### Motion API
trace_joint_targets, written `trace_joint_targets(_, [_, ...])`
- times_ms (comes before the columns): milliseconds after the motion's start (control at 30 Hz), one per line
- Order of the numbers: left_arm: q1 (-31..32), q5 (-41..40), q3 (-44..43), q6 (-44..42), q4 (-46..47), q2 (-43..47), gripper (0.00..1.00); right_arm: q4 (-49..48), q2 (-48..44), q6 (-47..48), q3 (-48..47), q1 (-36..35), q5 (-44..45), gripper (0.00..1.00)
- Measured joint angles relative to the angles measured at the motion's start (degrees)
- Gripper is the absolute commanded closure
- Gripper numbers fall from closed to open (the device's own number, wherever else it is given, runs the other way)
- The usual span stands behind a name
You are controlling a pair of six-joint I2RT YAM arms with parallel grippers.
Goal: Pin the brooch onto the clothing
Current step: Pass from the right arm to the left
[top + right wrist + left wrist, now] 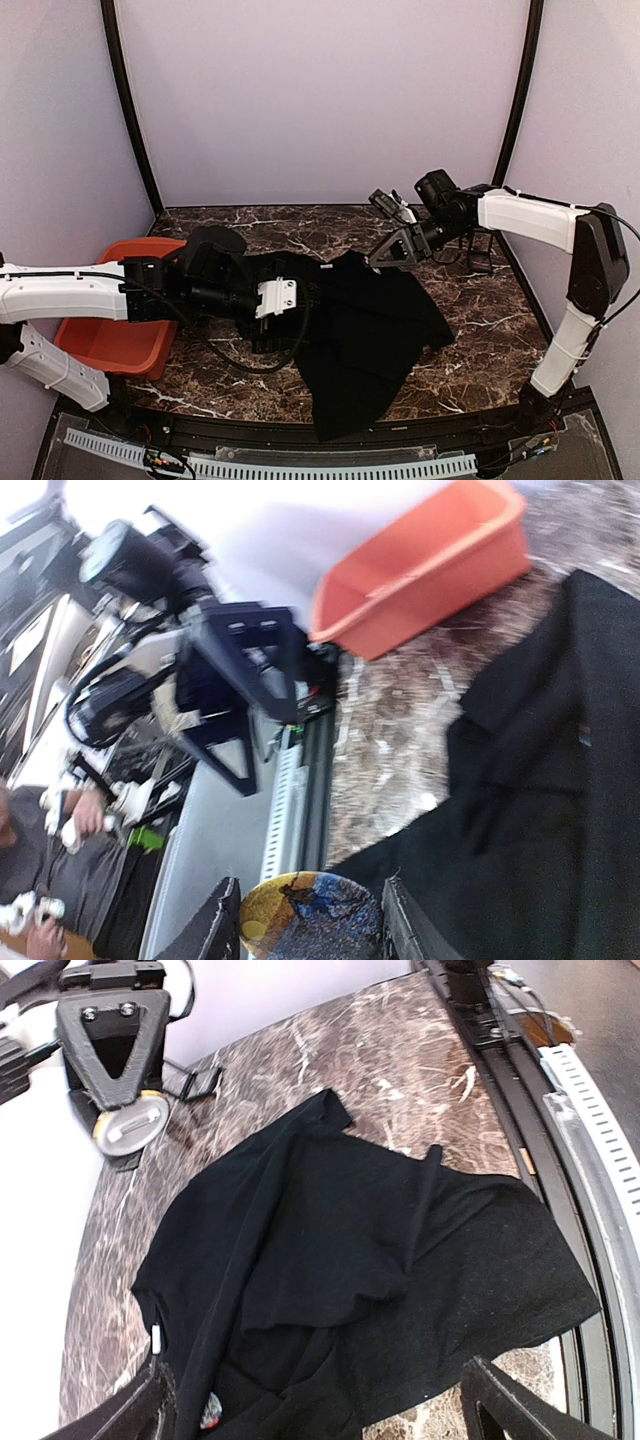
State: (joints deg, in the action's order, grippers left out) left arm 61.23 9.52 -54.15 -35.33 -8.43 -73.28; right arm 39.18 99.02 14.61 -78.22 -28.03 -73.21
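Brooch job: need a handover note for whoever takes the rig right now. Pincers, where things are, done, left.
Left pincer: open and empty, well above the left side of the T-shirt.
Right pincer: shut on the round brooch, in the air by the shirt's far edge.
T-shirt: rumpled and partly folded over itself on the marble table. The orange bin sits at the far left, not in use.
Done: brooch is in hand.
Left: probably steady or flatten the fabric with the left arm, bring the brooch down and pin it on. Nothing is pinned yet.
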Motion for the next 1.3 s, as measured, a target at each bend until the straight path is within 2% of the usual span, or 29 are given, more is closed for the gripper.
trace_joint_targets(167, [0.0,2.12,0.94,-1.51,2.34,0.52,0.05,3.37,-0.33,4.37,-0.98,-4.7,-4.35,0.61])
trace_joint_targets(533, [0.0,0.59,0.57,-1.49,8.46,0.13,0.19,7.72,1.11,6.8,-2.08,-9.79,-2.8,0.61])
trace_joint_targets(633, [0.0,1.07,-2.95,-2.14,8.02,-2.21,0.26,8.15,1.81,7.3,-2.08,-10.32,-2.34,0.61])
trace_joint_targets(733, [0.0,1.86,-7.89,-3.87,6.75,-5.57,0.37,8.46,1.92,7.61,-2.08,-10.8,-2.14,0.61])
trace_joint_targets(900, [0.0,3.13,-13.64,-8.15,3.41,-10.8,0.47,8.68,1.92,7.85,-2.08,-10.97,-1.92,0.61])
trace_joint_targets(1033, [0.0,3.82,-14.51,-11.43,-0.13,-13.11,0.53,8.68,1.86,7.85,-2.08,-10.99,-1.75,0.61])
trace_joint_targets(1300, [0.0,5.62,-15.41,-13.81,-2.71,-13.27,0.57,8.72,1.49,7.85,-2.08,-11.06,-1.55,0.62])
